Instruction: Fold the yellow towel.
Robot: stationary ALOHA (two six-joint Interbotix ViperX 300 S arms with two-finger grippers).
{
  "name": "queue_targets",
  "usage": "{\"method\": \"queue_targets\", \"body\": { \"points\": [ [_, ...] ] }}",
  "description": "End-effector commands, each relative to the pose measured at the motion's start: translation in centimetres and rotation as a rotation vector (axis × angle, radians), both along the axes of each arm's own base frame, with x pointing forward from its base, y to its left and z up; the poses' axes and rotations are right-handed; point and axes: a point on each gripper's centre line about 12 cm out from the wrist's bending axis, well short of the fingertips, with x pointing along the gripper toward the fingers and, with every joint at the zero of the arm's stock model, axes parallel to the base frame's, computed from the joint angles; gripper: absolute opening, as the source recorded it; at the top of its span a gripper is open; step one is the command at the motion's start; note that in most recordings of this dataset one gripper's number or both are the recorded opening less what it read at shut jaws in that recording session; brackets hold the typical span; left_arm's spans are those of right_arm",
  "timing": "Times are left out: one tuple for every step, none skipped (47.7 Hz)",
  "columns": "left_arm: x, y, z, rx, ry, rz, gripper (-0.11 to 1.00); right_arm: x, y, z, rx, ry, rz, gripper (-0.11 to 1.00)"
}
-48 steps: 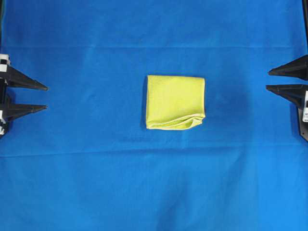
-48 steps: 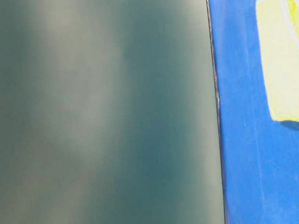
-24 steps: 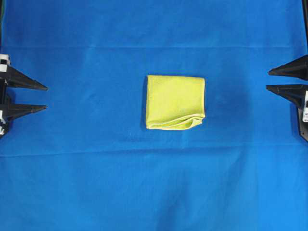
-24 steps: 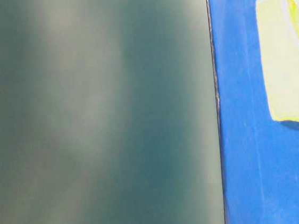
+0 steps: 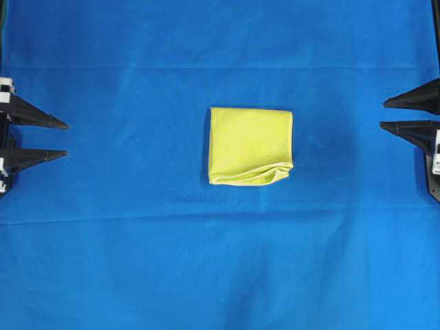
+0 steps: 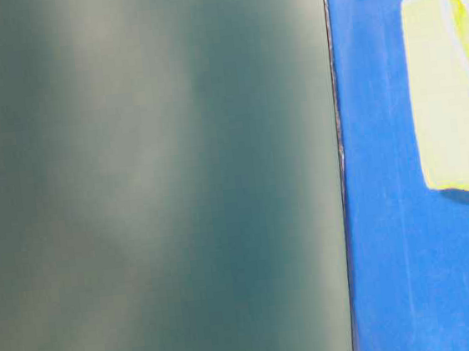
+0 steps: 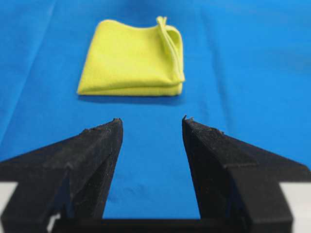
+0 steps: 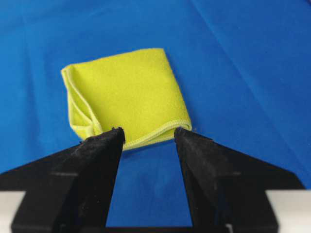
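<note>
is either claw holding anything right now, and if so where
Nothing is held. The left claw and right claw both stand open at the sides, well apart from the folded yellow towel lying on the blue cloth.

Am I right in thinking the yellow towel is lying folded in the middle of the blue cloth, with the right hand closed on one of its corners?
Not quite. The yellow towel does lie folded mid-cloth, but the right hand is open and far from it at the edge, as the overhead view shows.

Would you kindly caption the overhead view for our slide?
Folded yellow towel on blue cloth, both grippers open at the edges.
</note>
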Motion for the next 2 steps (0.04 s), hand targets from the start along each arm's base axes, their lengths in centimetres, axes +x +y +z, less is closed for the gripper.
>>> {"method": "queue_targets", "body": {
  "points": [
    [0.17,0.05,0.57,-0.003,-0.012,0.004,0.5,0.28,0.02,0.4,0.002,-0.005,0.003,0.53],
    [0.17,0.05,0.55,-0.001,-0.011,0.003,0.5,0.27,0.02,0.42,0.003,-0.007,0.003,0.53]
  ]
}}
